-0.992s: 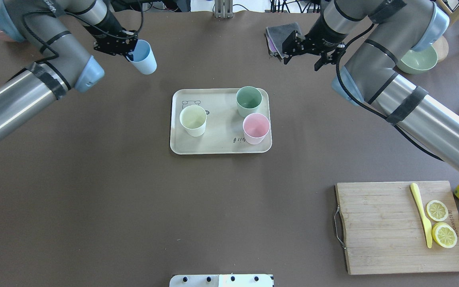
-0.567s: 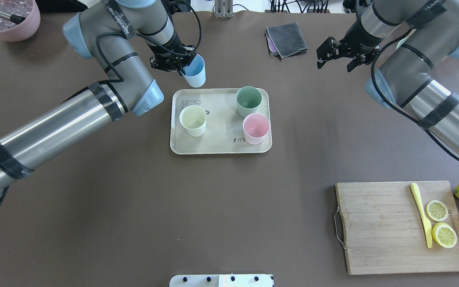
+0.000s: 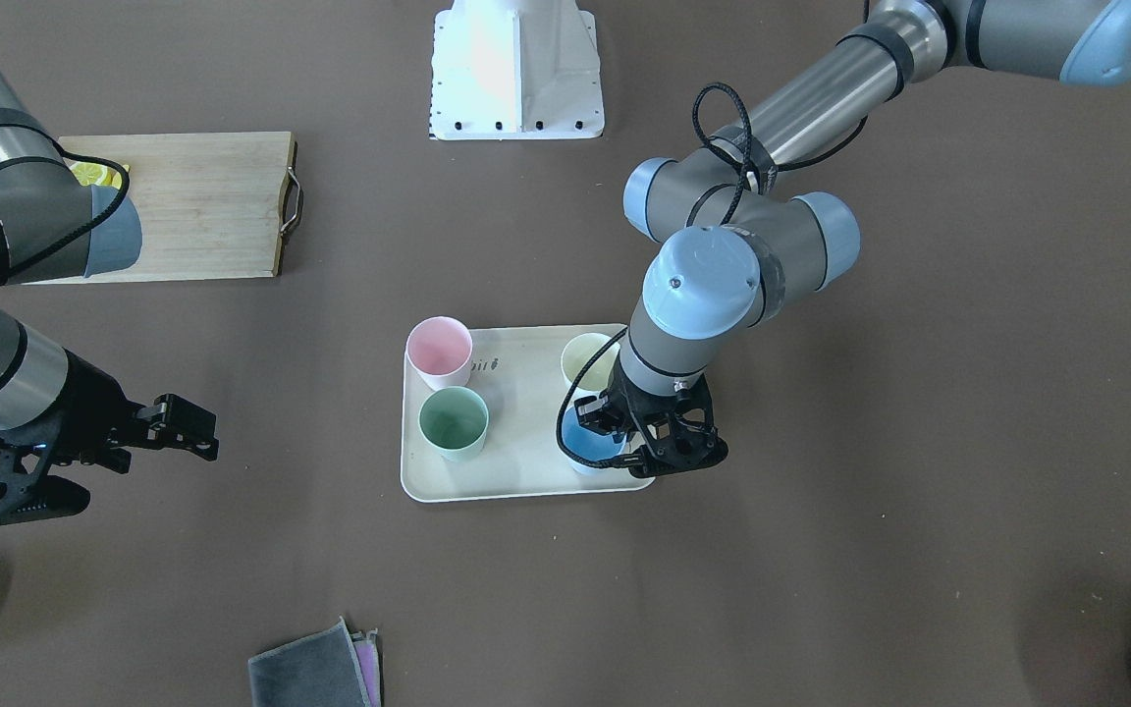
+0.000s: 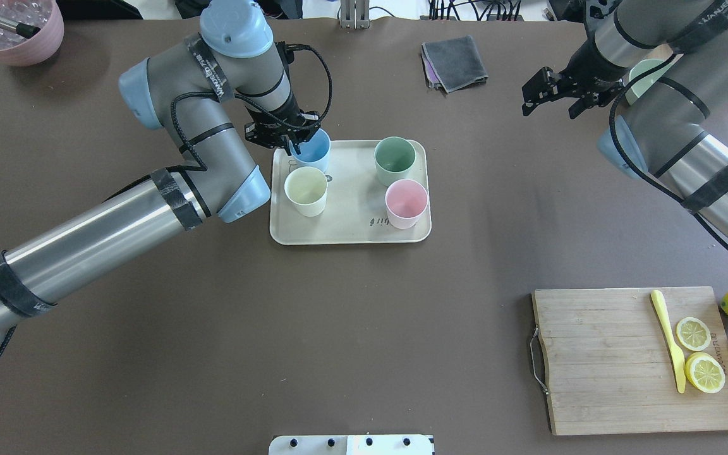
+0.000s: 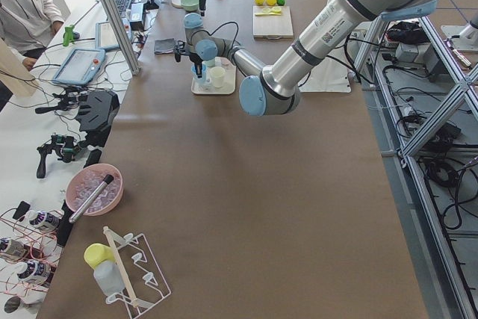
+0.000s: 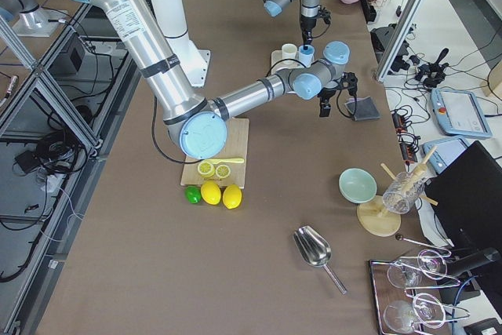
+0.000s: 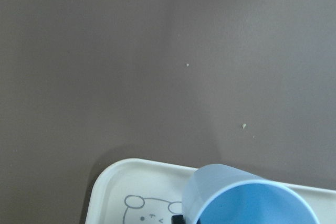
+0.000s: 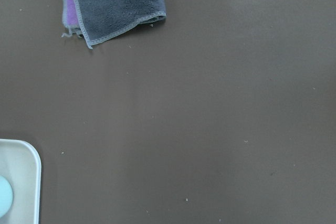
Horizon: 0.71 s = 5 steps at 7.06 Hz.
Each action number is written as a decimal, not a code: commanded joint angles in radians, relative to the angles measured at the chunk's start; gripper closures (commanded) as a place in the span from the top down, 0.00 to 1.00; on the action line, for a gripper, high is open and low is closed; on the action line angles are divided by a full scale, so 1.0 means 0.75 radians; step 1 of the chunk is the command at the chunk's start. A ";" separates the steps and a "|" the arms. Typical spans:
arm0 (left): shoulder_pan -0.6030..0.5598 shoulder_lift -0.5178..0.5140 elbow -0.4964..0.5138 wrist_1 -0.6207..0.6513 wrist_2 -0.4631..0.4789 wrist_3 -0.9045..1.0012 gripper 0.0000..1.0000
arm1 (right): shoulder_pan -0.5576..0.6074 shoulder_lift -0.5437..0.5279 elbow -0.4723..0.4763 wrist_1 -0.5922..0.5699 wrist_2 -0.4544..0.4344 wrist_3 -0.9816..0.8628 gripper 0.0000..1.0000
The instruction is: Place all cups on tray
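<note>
Toward the robot, the cream cup [image 4: 306, 191] stands just beside the left gripper [image 4: 294, 146] and its blue cup [image 4: 315, 146]; to the gripper's right the tray [image 4: 351, 158] is free up to the green cup [image 4: 394, 160].

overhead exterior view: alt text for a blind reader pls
The left gripper holds the light blue cup by its rim at the far left corner of the cream tray, where the cream-white cup, sage green cup and pink cup stand. The right gripper hangs open over the table; a bamboo cutting board with lemon halves lies near right.
</note>
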 commanded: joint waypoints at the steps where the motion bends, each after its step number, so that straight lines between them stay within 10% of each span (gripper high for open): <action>1: -0.055 0.017 -0.036 0.026 -0.040 0.013 0.98 | 0.004 -0.001 0.002 0.000 0.006 0.000 1.00; 5: -0.392 0.501 -0.565 0.359 -0.141 0.737 0.98 | 0.211 -0.087 0.002 -0.108 0.110 -0.309 1.00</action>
